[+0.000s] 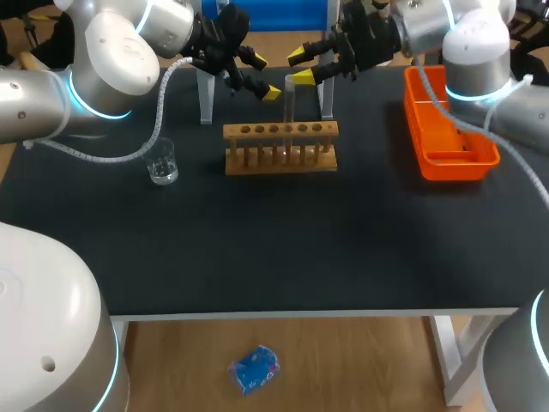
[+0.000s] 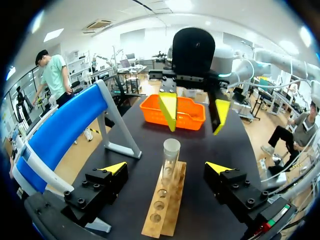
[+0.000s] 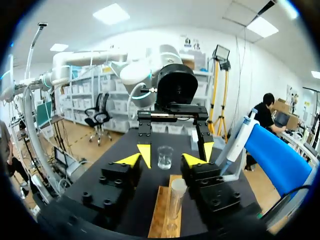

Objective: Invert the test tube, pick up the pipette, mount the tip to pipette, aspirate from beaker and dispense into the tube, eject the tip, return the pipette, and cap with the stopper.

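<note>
A clear test tube [image 1: 290, 103] stands upright in the wooden rack [image 1: 280, 148] at mid table. Both grippers hang above and behind it, facing each other. My left gripper [image 1: 262, 76] is open on the tube's left, and in its own view the tube [image 2: 170, 155] rises ahead between its spread fingers [image 2: 166, 168]. My right gripper [image 1: 303, 66] is open on the tube's right, holding nothing. In the right wrist view the tube [image 3: 176, 197] stands just under that gripper [image 3: 163, 160], near one finger. A glass beaker [image 1: 162, 161] sits left of the rack. The pipette [image 3: 235, 145] leans in its blue stand [image 3: 280, 160].
An orange tray [image 1: 450, 129] lies at the right side of the table, behind my right gripper as the left wrist sees it. The blue pipette stand [image 2: 65, 132] with white legs stands at the back edge behind the rack. Dark table surface lies open in front of the rack.
</note>
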Available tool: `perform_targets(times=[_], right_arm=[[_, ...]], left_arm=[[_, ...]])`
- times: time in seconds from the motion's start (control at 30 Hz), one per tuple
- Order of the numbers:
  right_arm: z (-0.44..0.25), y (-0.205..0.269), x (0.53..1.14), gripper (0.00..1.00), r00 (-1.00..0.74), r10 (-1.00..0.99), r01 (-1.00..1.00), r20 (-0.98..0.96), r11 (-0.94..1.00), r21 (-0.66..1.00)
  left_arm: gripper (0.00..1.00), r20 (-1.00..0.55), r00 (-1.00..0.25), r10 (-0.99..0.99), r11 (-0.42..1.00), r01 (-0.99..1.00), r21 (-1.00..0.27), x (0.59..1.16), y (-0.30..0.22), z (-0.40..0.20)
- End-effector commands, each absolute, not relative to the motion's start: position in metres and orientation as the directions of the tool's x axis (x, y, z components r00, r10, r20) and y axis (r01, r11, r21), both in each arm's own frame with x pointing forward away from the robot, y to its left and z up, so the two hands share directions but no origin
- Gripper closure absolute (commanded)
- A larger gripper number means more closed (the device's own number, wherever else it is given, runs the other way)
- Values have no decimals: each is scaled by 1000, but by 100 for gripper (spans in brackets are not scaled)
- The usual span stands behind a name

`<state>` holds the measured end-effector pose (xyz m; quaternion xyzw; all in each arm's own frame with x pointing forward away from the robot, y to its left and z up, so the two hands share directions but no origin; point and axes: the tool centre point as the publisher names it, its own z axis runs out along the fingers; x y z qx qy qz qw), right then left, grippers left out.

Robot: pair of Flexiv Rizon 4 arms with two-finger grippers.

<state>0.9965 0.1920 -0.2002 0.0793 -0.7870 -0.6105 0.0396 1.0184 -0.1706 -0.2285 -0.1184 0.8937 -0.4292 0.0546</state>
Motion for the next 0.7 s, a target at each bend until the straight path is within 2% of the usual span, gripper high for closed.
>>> perform_targets(times=[0.03, 0.27, 0.7], right_arm=[[-209, 194, 998, 100, -984, -175, -64, -39, 137, 989], [-209, 197, 1002, 100, -984, -176, -45, -33, 66, 997], [-212, 202, 1008, 100, -983, -181, -19, -9, 50, 999]], left_arm=[[0, 7, -966, -258, 607, -167, -777, 1019, -171, -227], [0, 7, -966, -258, 607, -167, -777, 1019, -171, -227], [0, 7, -966, -258, 607, -167, -777, 1019, -171, -227]])
